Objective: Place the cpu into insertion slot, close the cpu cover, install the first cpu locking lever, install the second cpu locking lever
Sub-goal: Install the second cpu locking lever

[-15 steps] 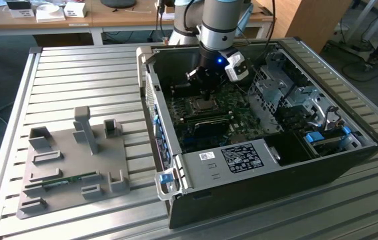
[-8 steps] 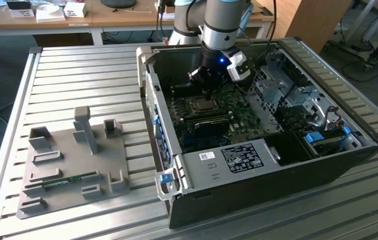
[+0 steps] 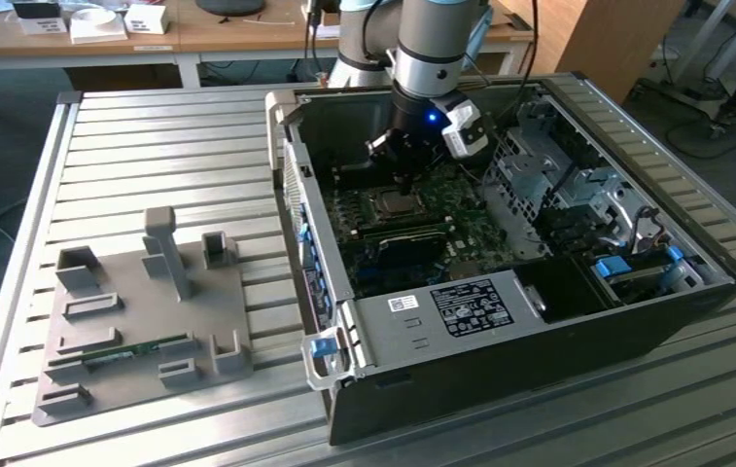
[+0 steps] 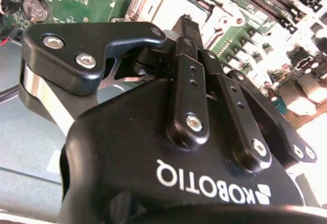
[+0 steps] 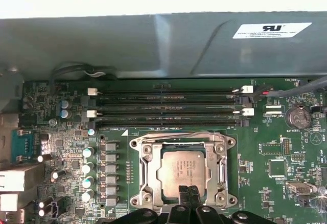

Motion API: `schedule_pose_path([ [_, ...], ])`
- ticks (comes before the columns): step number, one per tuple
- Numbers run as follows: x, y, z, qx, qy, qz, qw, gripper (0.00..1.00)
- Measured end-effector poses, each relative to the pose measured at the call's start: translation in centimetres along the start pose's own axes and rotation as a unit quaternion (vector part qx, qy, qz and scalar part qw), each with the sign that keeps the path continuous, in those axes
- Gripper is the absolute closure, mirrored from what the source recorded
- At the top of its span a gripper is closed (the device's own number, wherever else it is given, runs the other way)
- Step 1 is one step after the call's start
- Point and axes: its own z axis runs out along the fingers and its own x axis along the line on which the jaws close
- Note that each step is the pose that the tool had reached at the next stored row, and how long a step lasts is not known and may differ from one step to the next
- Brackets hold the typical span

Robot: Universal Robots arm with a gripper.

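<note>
**Chip lying in its socket, pincer closed just above it**

The open computer case lies on its side on a slatted metal table; the arm reaches down into it from above. To the exterior view's left of the case, a grey holder tray sits on the table with a green memory stick lying in it.

Inside the case the green motherboard lies flat; in the first wrist view the long black memory slots run along the case wall, just beyond the insertion slot. The cpu lies flat in that socket, metal top facing up, its edges square to the frame; being square, it has no long axis. The cpu cover appears folded down around the chip, though its hinge side is hard to make out; whether the levers are latched I cannot tell.

The gripper has its two fingers pressed together, holding nothing; the tips sit over the near edge of the chip and hide part of it; contact cannot be judged. In the second wrist view the gripper's black body blocks most of the socket.
</note>
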Motion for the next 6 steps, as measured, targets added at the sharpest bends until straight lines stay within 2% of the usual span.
schedule_pose_path([
  [6,0.0,0.0,0.0,-0.0001,0.0001,-0.003,1.0,0.89],
])
